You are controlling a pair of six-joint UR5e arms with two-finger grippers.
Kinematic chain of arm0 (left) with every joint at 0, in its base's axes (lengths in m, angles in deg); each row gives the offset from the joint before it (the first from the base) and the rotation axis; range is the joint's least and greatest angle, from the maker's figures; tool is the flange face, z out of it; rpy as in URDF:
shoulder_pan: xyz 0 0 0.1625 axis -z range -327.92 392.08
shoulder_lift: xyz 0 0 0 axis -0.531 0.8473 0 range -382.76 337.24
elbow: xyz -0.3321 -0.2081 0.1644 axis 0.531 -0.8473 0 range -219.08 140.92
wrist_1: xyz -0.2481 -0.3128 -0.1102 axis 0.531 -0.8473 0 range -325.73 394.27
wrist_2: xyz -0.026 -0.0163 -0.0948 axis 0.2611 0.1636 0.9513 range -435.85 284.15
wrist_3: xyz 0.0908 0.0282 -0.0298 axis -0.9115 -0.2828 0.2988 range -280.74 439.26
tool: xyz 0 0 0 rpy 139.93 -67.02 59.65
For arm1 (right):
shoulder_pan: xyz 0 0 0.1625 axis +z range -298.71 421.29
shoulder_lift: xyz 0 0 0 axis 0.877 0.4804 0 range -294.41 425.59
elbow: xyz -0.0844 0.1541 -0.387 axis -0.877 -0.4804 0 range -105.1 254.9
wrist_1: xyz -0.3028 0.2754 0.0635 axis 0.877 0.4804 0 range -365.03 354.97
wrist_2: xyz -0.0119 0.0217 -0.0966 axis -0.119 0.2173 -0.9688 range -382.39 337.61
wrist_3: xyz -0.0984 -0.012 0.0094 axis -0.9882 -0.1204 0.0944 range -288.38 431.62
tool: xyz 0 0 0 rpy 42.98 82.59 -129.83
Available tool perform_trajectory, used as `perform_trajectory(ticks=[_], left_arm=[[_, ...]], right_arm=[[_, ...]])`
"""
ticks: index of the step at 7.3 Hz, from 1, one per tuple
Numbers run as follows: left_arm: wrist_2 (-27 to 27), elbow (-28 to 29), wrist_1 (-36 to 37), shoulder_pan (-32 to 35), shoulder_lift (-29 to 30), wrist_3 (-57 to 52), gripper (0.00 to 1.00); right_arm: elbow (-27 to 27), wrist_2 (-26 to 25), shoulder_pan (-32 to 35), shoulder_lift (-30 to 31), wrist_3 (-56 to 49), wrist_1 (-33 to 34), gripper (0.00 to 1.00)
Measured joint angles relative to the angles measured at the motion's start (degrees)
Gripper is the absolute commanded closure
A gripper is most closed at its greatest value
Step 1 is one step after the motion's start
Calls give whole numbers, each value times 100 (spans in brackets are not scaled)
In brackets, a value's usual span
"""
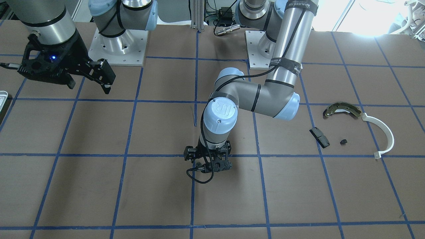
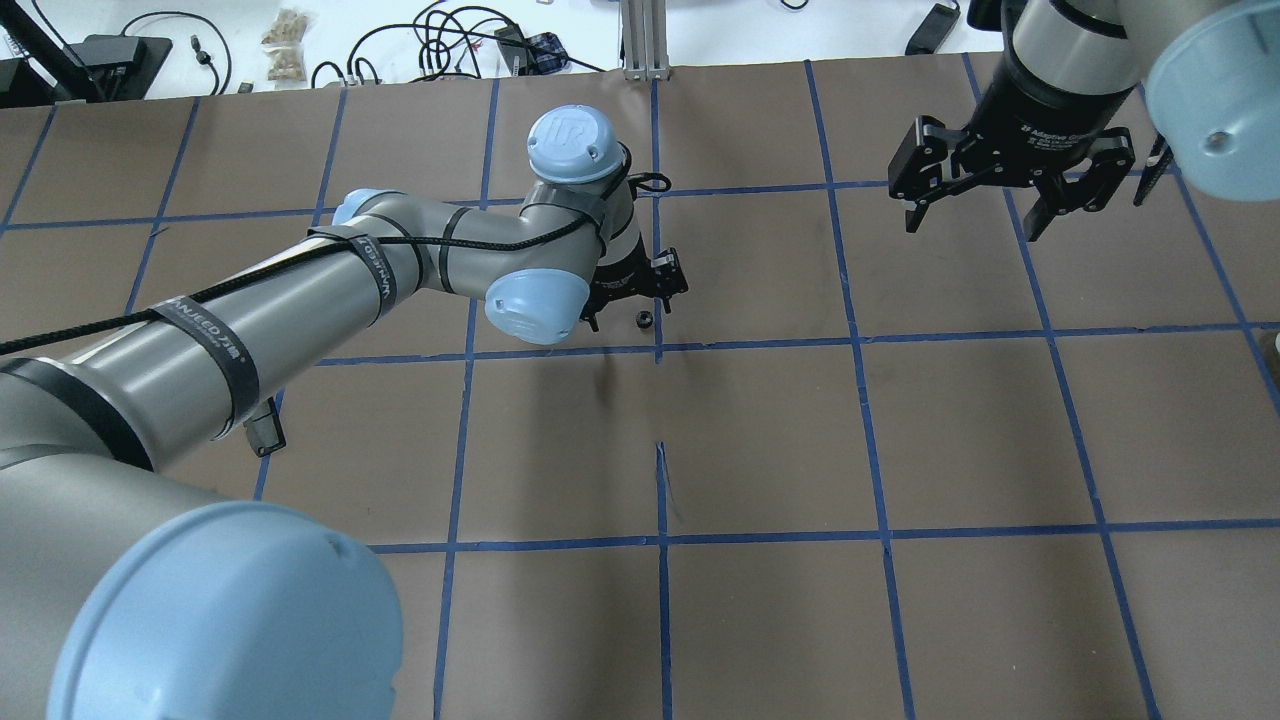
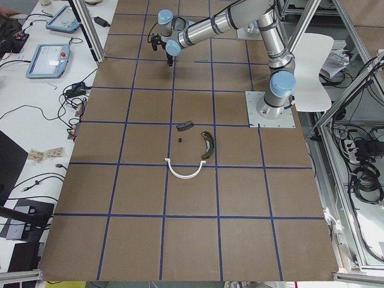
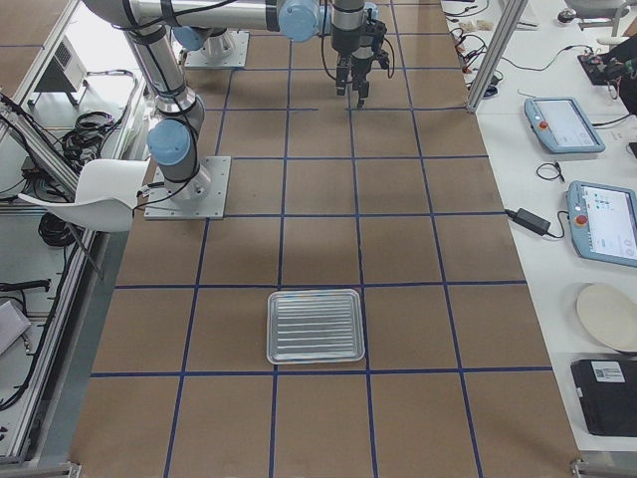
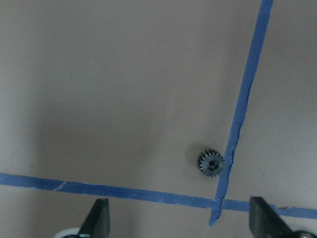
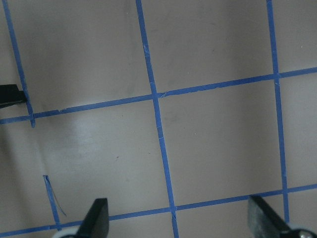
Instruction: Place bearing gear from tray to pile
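L end effector [image 5: 178,218] apart | R end effector [image 2: 972,222] apart | toothed round gear [image 5: 211,162] by blue tape [image 5: 246,89]

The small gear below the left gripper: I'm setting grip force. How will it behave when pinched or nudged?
The gear lies flat, bore up, so it probably won't roll unless tipped on edge. It looks like dark metal: likely stiff, heavy for its size. Tiny against the open left gripper, it may skid if one finger touches first.

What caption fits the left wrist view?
Open left gripper hovers over a small gear lying beside a blue tape crossing.
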Motion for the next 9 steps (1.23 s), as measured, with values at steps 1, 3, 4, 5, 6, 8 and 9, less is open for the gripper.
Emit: perform_trajectory(ticks=[1,3,4,5,6,8,9], left_arm=[[-18,37,50,56,96,135,13],[-41,201,33,162,225,324,52],[-57,285,12,189,277,327,70],[-67,333,-20,205,304,314,81],[-133,361,-54,212,318,302,85],[-412,378,-124,213,303,250,87],[-469,390,-197,175,251,142,87]], right_arm=[[-6,20,3,-8,6,3,0],[-8,1,6,-6,14,13,0],[-9,11,9,-5,14,21,0],[-12,17,12,-9,12,28,0],[-12,16,13,-14,13,31,0],[-12,23,26,-5,10,41,0],[-20,24,29,2,8,69,0]])
